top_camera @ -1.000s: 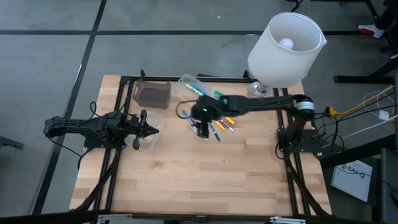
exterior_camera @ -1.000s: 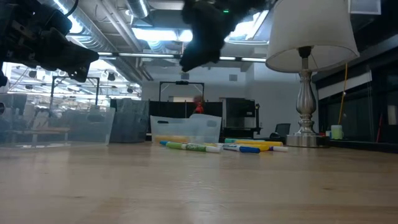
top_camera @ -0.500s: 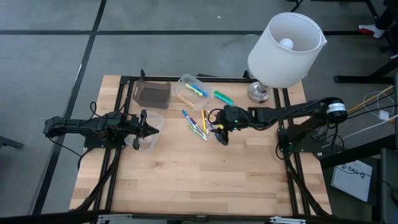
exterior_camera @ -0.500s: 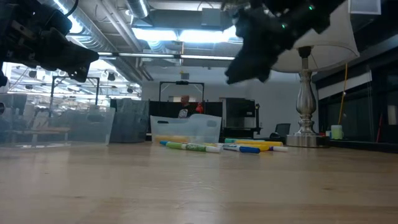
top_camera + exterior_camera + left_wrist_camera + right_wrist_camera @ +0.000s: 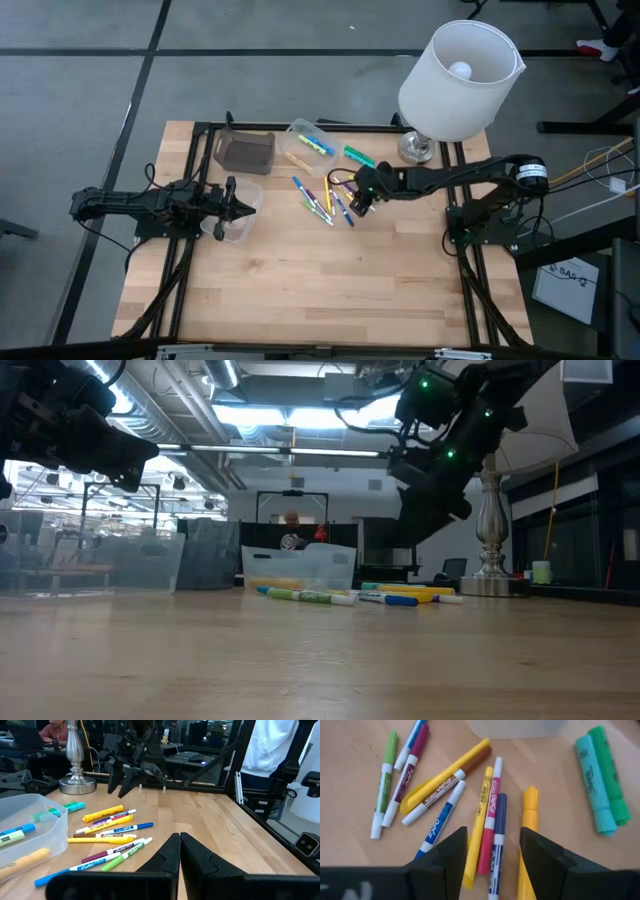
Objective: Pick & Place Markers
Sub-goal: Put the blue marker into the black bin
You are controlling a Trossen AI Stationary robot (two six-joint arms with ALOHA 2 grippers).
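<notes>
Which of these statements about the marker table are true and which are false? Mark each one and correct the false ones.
1. The right end effector hangs open above the loose markers on the table. True.
2. The right end effector is gripping a yellow marker. False: nothing sits between its fingers.
3. Some markers already lie inside the clear container near the lamp. True.
4. The left end effector is wide open over the marker pile. False: it is shut and sits apart from the pile, at a clear cup.
5. The two green highlighters lie side by side. True.
</notes>
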